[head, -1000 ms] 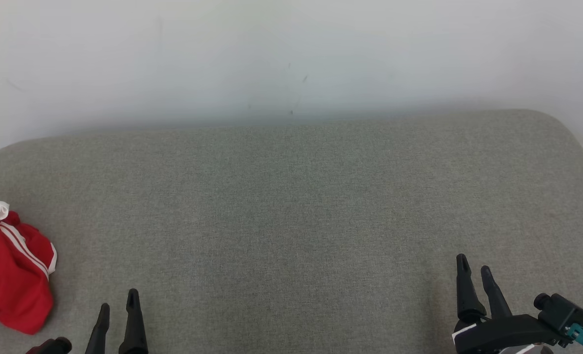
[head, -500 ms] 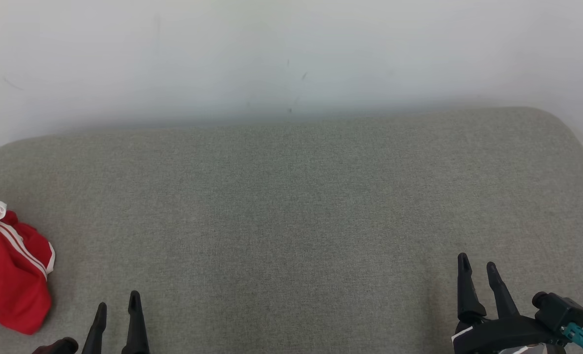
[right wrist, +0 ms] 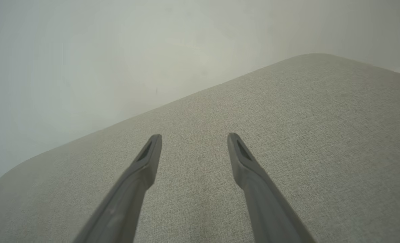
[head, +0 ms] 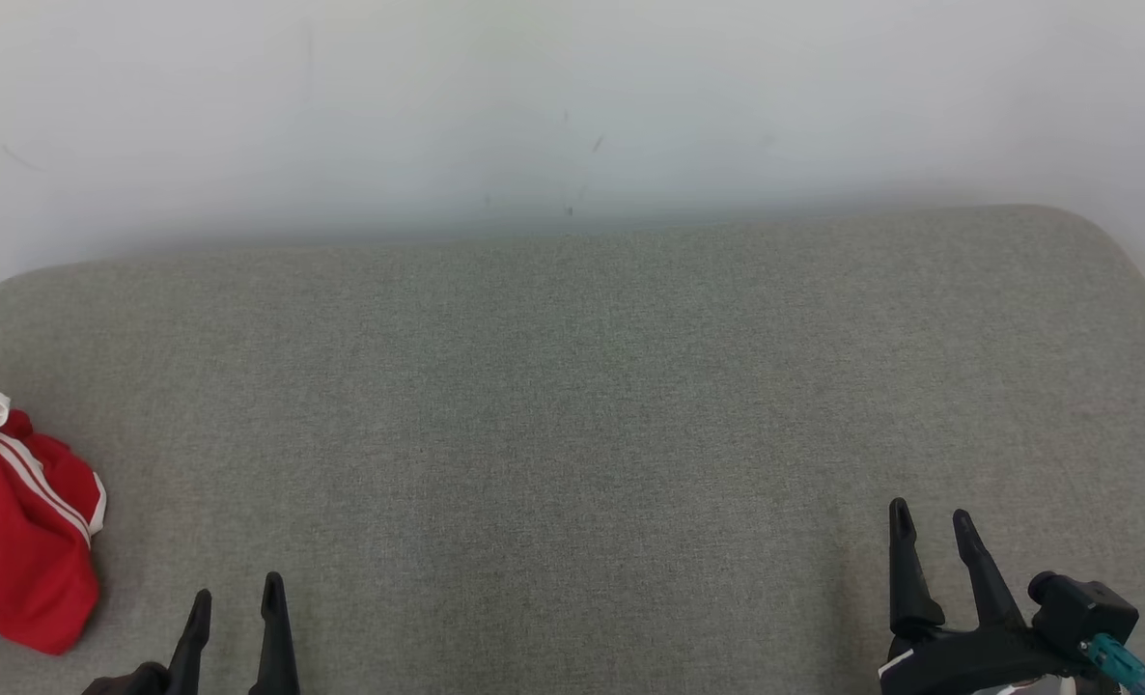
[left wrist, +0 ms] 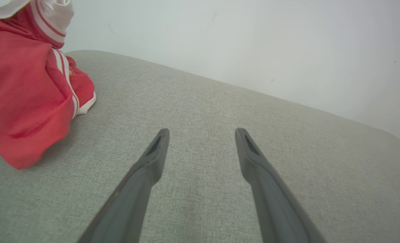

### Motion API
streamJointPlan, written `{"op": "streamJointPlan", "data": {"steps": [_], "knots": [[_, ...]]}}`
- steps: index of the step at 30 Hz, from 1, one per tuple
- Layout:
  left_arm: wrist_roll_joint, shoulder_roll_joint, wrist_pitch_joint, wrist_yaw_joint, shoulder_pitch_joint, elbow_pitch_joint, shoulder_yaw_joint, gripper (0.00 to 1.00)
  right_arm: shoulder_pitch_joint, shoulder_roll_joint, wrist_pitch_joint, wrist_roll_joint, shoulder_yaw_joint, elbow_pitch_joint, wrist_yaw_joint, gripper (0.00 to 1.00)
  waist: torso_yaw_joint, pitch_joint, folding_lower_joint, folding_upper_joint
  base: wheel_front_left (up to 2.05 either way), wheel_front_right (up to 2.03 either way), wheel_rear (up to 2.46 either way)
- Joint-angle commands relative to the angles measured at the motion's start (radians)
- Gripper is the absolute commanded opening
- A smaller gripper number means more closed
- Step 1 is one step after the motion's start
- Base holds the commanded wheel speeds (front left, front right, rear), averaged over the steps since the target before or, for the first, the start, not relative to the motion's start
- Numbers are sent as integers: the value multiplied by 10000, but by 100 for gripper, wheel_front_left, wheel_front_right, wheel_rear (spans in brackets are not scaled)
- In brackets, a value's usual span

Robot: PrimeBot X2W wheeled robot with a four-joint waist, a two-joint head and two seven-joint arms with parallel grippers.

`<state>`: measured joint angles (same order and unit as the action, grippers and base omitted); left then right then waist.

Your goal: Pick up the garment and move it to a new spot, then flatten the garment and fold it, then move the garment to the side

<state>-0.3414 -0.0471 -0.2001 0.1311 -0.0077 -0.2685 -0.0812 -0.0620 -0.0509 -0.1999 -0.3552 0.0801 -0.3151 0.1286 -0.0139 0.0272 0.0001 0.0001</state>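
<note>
Crumpled red garment with white stripes (head: 17, 541) lies at the near left edge of the grey fabric surface (head: 572, 386), left of the left gripper (head: 235, 594). Judged light and limp; pinch a raised fold. Both it and the right gripper (head: 928, 516) stand fully open, empty.

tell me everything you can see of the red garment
The red garment is soft cloth with white stripes and a white part at its top. It lies crumpled in a heap at the left edge of the grey fabric surface, cut off by the head view's edge. Nothing else visibly touches it.
</note>
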Motion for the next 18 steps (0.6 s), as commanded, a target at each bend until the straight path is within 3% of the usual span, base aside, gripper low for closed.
{"op": "streamJointPlan", "data": {"steps": [1,18], "knots": [[285,-35,-95,-7,16,80,-18,100,19,7,-92,270,-24,2,31,100,3,0,-1,-1,0,0,0],[1629,-45,-431,-7,159,47,-72,100,49,6,-427,1694,-46,-193,34,100,-20,53,-1,-1,0,0,0]]}}
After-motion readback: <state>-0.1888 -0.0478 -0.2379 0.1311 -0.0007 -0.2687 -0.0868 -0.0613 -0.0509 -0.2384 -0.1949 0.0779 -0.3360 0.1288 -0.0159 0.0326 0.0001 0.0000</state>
